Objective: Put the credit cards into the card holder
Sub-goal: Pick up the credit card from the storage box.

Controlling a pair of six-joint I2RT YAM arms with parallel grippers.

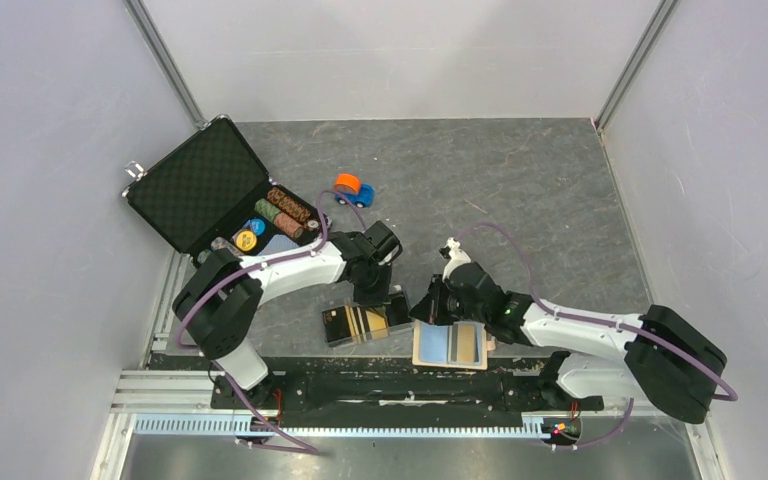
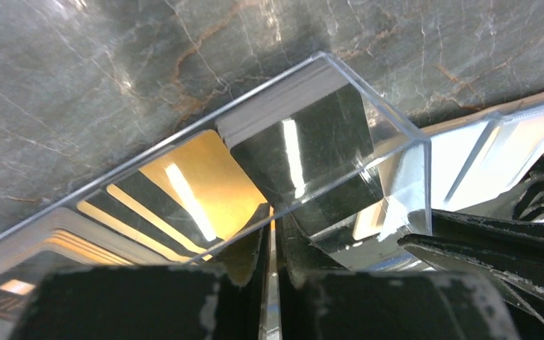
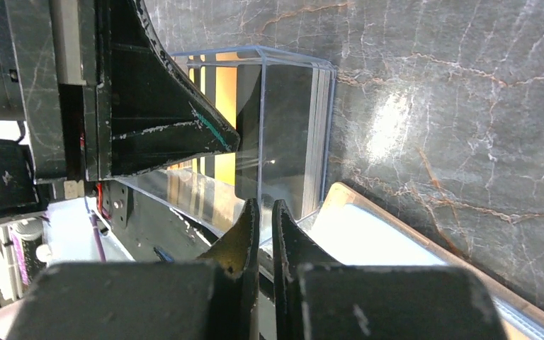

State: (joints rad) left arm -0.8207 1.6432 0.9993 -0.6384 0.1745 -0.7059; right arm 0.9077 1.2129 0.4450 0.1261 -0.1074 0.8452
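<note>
A clear plastic box (image 1: 365,323) lies near the front edge. It holds a black card with gold stripes (image 1: 355,322) and a stack of other cards. The beige card holder (image 1: 426,352) lies open right of it with a light blue card (image 1: 465,343) on it. My left gripper (image 1: 392,305) is shut on the box's clear long wall (image 2: 326,177), above the gold-striped card (image 2: 184,184). My right gripper (image 1: 422,308) is shut on the box's clear end wall (image 3: 283,142), with the card holder's rim (image 3: 425,237) just beside it.
An open black chip briefcase (image 1: 200,185) with rows of poker chips (image 1: 285,212) stands at the back left. A small blue and orange toy car (image 1: 353,188) sits behind the arms. Grey walls close in on both sides.
</note>
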